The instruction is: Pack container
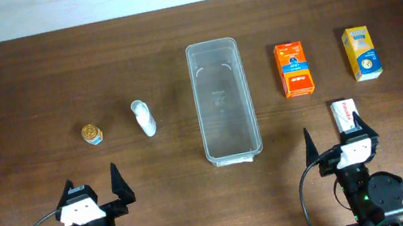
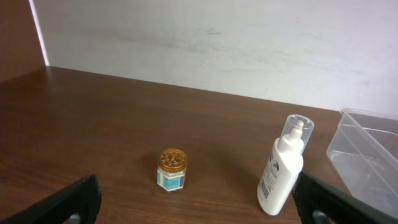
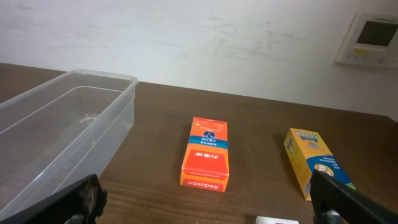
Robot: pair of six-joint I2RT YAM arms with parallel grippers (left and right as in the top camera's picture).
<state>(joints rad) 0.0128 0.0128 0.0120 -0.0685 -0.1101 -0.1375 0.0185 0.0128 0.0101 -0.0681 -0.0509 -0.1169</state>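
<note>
One clear plastic container (image 1: pixel 222 100), long with rounded corners, lies mid-table on the dark wooden table (image 1: pixel 10 96). To its right are one orange box (image 1: pixel 293 69), one yellow box (image 1: pixel 361 54) and one white box (image 1: pixel 346 116); to its left, one white bottle (image 1: pixel 143 118) and one gold-lidded jar (image 1: pixel 92 134). The left gripper (image 1: pixel 91 181) and right gripper (image 1: pixel 336 133) are raised above the table at the near edge, fingers spread wide, gripping nothing.
</note>
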